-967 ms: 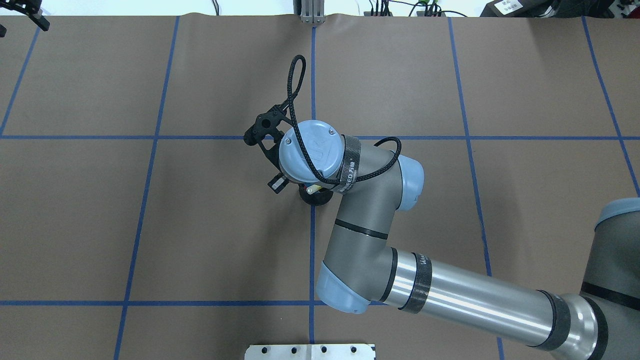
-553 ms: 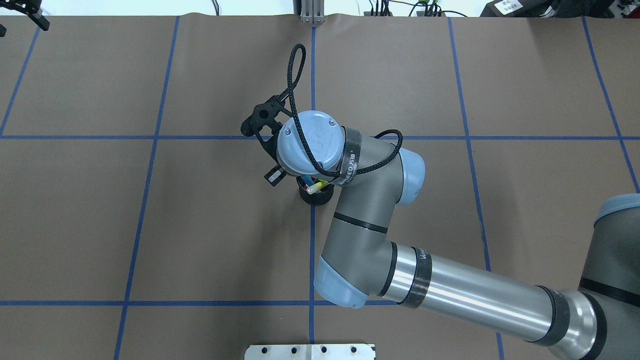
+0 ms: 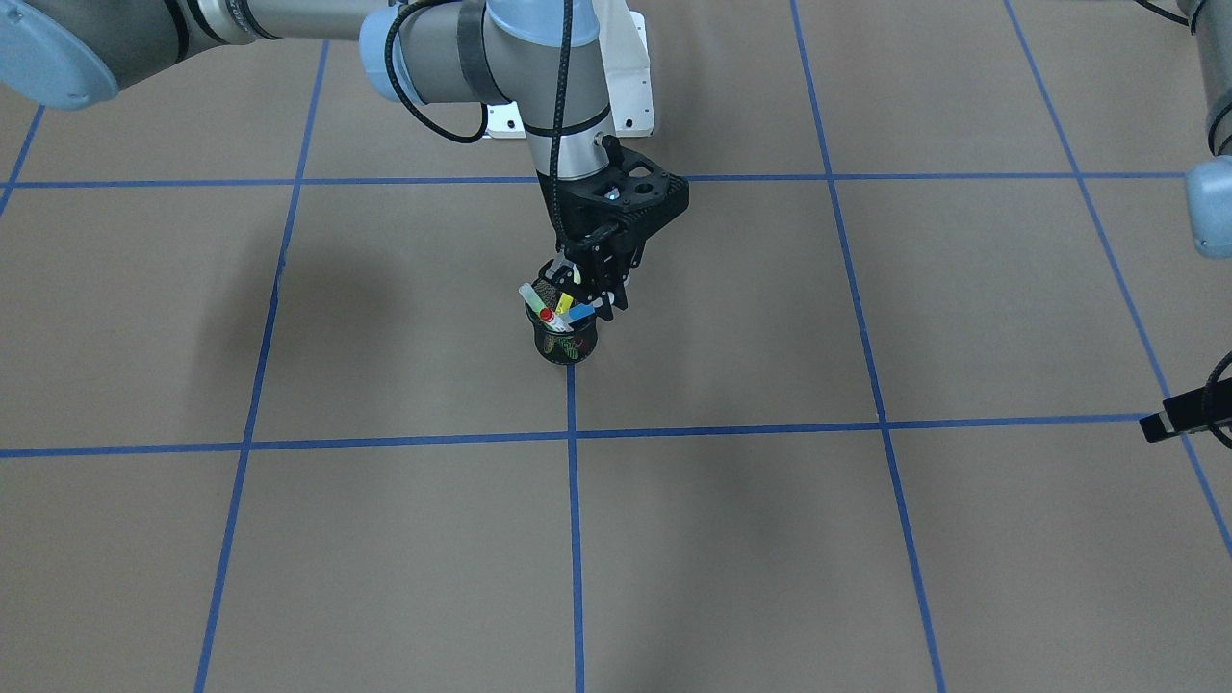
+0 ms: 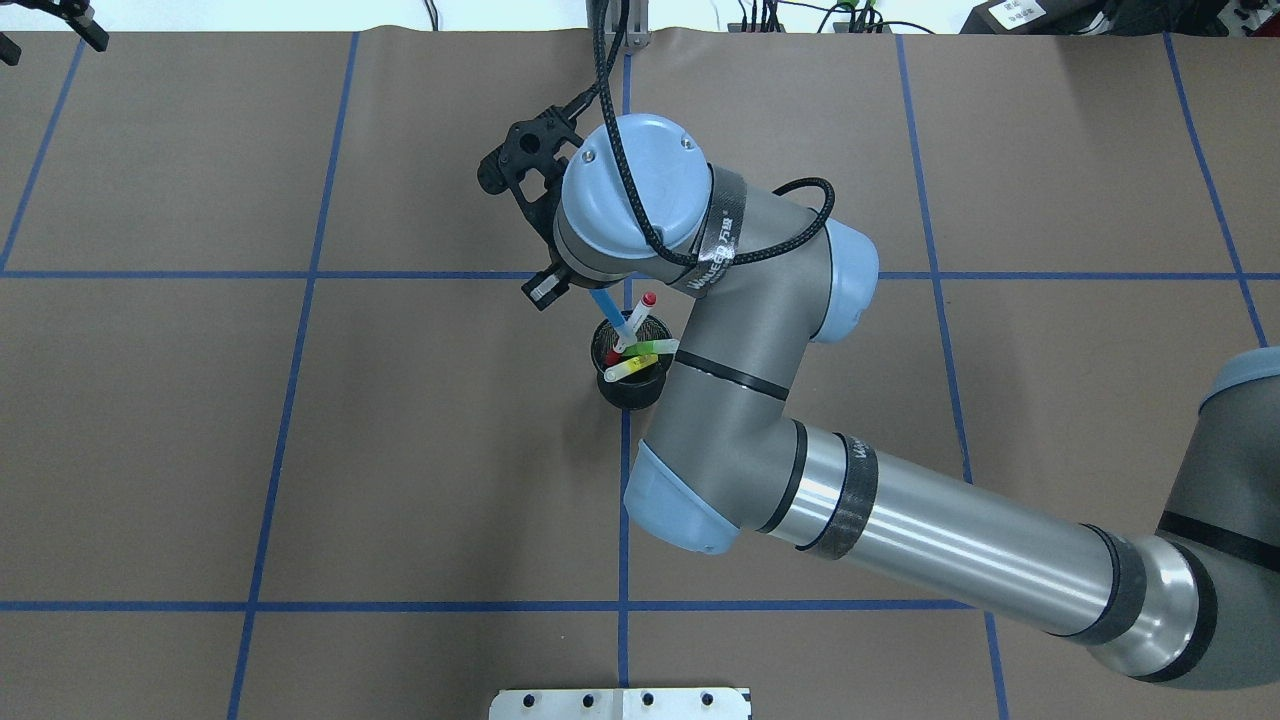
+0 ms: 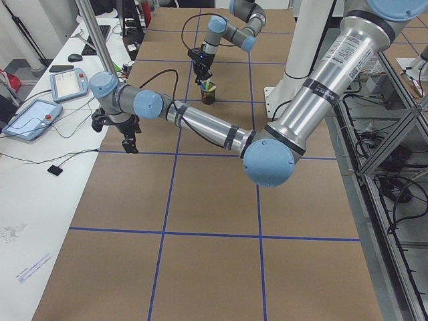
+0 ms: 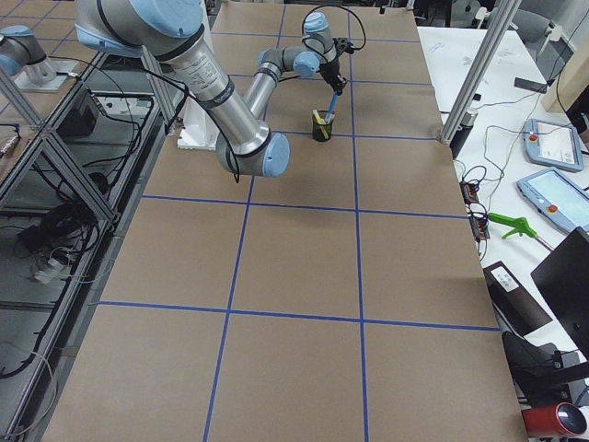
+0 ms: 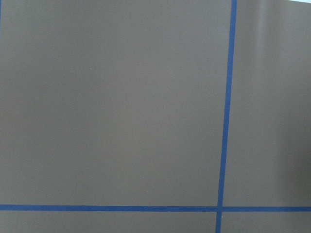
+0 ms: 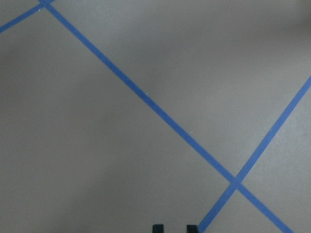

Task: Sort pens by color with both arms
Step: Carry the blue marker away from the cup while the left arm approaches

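Note:
A black mesh cup (image 4: 632, 385) stands at the table's middle on a blue line. In it lean the red-and-white pen (image 4: 642, 312), the green pen (image 4: 652, 347) and the yellow pen (image 4: 628, 369). My right gripper (image 3: 591, 291) hangs just above the cup (image 3: 566, 342), shut on the blue pen (image 4: 611, 312). That pen is raised and slanted, with its lower end still inside the cup, as the exterior right view (image 6: 329, 101) shows. In the overhead view the right wrist hides the fingers. My left gripper (image 3: 1186, 416) is far off at the table's left far corner (image 4: 60, 18), open and empty.
The brown table cover (image 4: 300, 450) bears a grid of blue tape lines. The right arm's forearm (image 4: 930, 545) stretches across the near right part. A white metal base plate (image 4: 620, 703) sits at the near edge. Cables and boxes (image 4: 1010, 12) lie beyond the far edge.
The right wrist has moved toward the far edge and up. The blue pen has come partway out of the cup, and the other pens now show.

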`<state>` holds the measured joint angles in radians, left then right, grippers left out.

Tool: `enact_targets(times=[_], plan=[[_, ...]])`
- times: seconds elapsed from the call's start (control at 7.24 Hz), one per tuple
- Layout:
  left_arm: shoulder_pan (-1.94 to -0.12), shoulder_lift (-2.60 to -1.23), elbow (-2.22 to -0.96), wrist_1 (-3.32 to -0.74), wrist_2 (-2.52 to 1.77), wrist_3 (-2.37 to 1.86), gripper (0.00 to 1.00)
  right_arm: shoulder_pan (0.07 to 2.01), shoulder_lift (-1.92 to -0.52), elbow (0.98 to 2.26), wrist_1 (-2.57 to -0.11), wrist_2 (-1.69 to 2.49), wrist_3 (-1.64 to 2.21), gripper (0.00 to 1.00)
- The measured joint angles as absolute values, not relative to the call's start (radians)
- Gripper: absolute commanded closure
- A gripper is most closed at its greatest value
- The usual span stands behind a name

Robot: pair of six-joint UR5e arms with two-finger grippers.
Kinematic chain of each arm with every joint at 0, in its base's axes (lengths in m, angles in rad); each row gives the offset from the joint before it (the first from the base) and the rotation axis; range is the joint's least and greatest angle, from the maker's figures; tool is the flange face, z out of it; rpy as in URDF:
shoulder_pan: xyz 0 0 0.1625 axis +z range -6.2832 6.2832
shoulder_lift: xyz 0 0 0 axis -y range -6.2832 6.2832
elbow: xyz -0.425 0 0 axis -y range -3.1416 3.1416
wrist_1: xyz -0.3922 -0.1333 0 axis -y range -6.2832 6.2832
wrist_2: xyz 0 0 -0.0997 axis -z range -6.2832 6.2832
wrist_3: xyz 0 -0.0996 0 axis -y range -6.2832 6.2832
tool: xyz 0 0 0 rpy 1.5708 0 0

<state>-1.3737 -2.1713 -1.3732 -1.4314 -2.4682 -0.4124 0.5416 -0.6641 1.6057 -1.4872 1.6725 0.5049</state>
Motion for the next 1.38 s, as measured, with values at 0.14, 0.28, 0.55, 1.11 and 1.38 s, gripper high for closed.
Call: enact_targets(times=[0.14,0.28,0.55,1.11,1.38], plan=[[-1.371,-2.188,-1.383,-1.429,-2.468,-0.464,0.0,0.557,-0.646,1.625,-1.496,1.679,0.515,0.82],[-1.363,-2.197,-1.409,-1.428,-2.474,-0.527,0.0,0.582,-0.631,1.638,-1.5,1.696,0.54,0.82],[-1.313,-2.203,-1.515,-1.401,-2.486,-0.696,0.0,0.687,-0.67,1.647,-1.525,1.801,0.599,0.83],[-1.142,-2.237,-1.698,-1.315,-2.481,-1.101,0.0,0.871,-0.851,1.563,-1.559,2.079,0.851,0.86],[-1.044,-2.258,-1.722,-1.393,-2.449,-1.368,0.0,0.941,-0.868,1.399,-1.559,2.257,0.906,0.87]])
